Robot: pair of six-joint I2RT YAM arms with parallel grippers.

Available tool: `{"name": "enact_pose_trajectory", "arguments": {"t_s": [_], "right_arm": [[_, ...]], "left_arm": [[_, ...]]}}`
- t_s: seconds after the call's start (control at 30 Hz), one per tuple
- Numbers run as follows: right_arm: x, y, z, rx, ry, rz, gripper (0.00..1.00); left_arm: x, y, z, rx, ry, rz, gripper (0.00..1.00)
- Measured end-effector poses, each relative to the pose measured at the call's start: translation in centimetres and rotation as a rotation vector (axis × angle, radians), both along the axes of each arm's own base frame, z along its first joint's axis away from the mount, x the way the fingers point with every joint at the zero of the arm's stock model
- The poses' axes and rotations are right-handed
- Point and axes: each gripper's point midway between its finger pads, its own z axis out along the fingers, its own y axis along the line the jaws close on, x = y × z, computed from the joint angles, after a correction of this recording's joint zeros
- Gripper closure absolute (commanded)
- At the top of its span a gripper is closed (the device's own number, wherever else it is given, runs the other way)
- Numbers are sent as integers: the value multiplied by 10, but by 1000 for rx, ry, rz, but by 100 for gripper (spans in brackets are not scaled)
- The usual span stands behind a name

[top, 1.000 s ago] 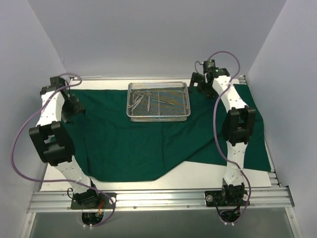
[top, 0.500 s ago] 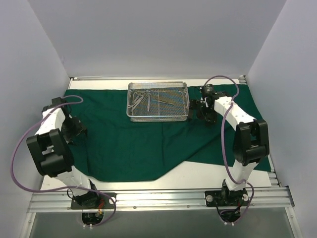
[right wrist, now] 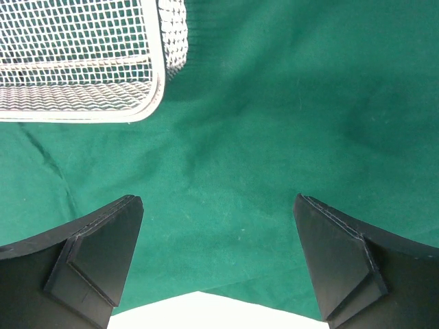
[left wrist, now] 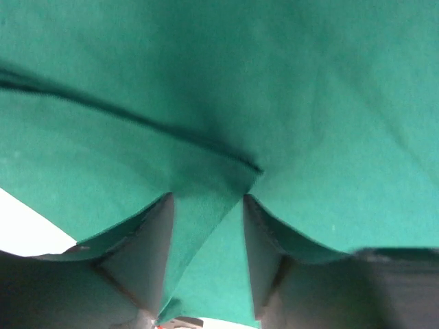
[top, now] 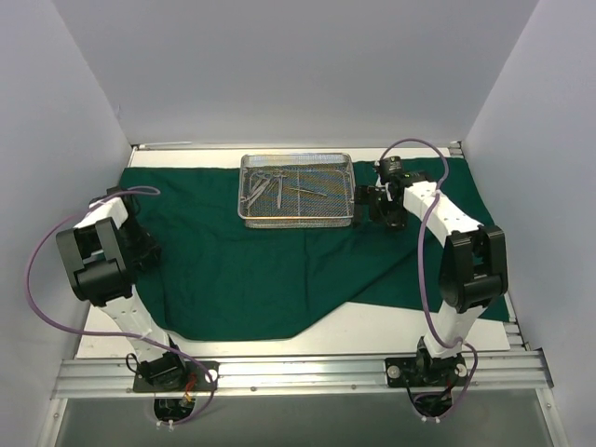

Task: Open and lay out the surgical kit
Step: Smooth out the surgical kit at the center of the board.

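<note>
The dark green drape (top: pixel 279 270) lies spread over the table. The silver wire-mesh tray (top: pixel 298 222) stands on it at the back centre, with several steel scissors and tweezers (top: pixel 265 186) inside. My left gripper (top: pixel 142 250) is low at the drape's left edge. In the left wrist view the left gripper (left wrist: pixel 206 226) is open over a fold of the drape (left wrist: pixel 274 82). My right gripper (top: pixel 365 207) is just right of the tray, open and empty. In the right wrist view the right gripper (right wrist: pixel 218 233) hovers over the drape (right wrist: pixel 274 103), with the tray's corner (right wrist: pixel 154 103) ahead on the left.
Bare white tabletop (top: pixel 391 326) shows at the front where the drape's edge cuts in, and below the right gripper (right wrist: pixel 199 312). White walls close in on the left, right and back. A metal rail (top: pixel 298 372) runs along the near edge.
My left arm has come forward from the back left down to the drape's left edge. My right arm has swung from the back right corner to beside the tray's right end.
</note>
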Motion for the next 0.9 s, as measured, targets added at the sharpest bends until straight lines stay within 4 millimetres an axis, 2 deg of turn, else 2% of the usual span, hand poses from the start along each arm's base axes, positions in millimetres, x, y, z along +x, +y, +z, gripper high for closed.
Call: {"name": "enact_pose_trajectory", "arguments": {"t_s": [0.27, 0.4, 0.6, 0.7, 0.8, 0.9], "right_arm": [[6, 3, 0, 11, -3, 15, 0], [6, 4, 0, 17, -2, 19, 0], [6, 6, 1, 24, -2, 23, 0], [7, 7, 3, 34, -7, 27, 0], [8, 11, 5, 43, -10, 34, 0], [9, 16, 6, 52, -9, 45, 0]], "left_arm": [[2, 4, -6, 11, 22, -7, 58], [3, 6, -7, 15, 26, -15, 76], [2, 9, -6, 33, 33, -21, 85], [-1, 11, 1, 52, 22, -20, 92], [-3, 12, 17, 74, -7, -18, 98], [-4, 14, 35, 102, -45, -10, 98]]}}
